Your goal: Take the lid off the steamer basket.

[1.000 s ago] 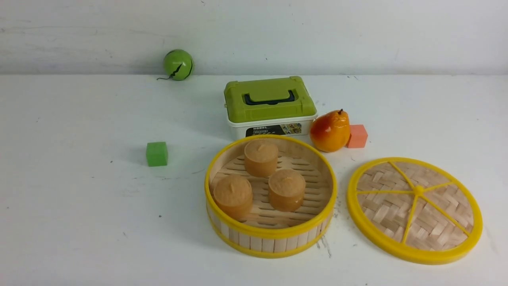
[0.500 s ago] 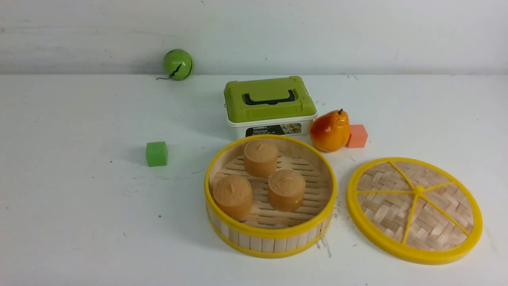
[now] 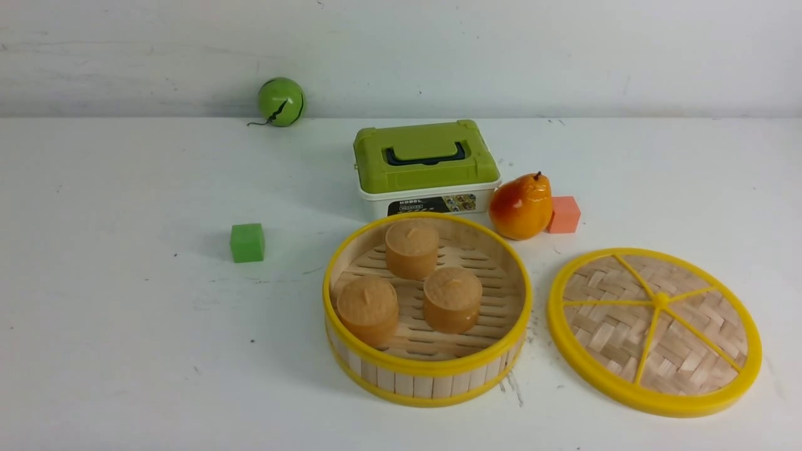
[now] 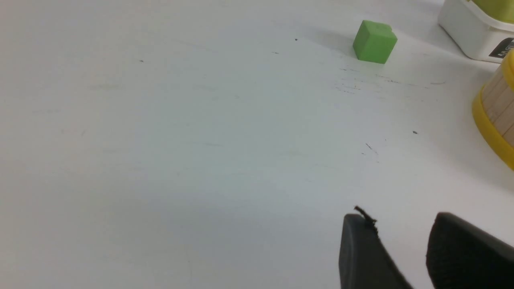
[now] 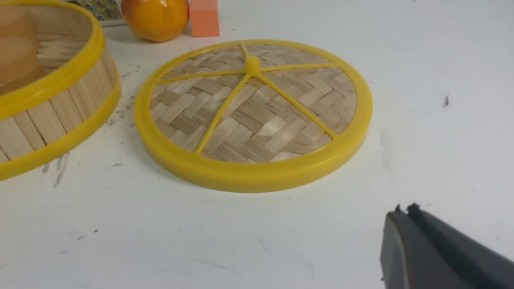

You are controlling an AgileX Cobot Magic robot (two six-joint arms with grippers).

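- White desk (image 3: 125,351) carries everything; its surface is scuffed with small dark marks, thickest between the two bamboo pieces
- Bamboo lid (image 3: 655,331) lies flat on the desk to the right of the steamer basket (image 3: 427,310), off it and apart from it by a narrow strip of desk; woven face, yellow spokes and centre knob turned upward; nothing grips it
- steamer basket stands open near the front middle of the desk; slat wall between yellow hoops, slatted floor showing
- three tan cakes (image 3: 452,299) stand inside the basket, one toward the back and two toward the front, close together
- white box with green lid (image 3: 426,166) sits just behind the basket; its black handle lies folded flat
- orange-red pear (image 3: 521,207) stands upright right of the box, just behind the gap between basket and lid
- left tool (image 4: 401,241) shows only in its wrist view, low over bare desk, well clear of the basket wall; two dark fingertips (image 4: 357,249) stand apart with a clear gap between them, holding nothing
- right tool (image 5: 405,218) shows only in its wrist view, near the lid's rim but not touching; its tips appear pressed together, empty
- green ball (image 3: 281,101) rests at the back edge against the wall
- green cube (image 3: 247,242) sits alone, left of the basket
- salmon cube (image 3: 565,214) sits just beside the pear, on its right
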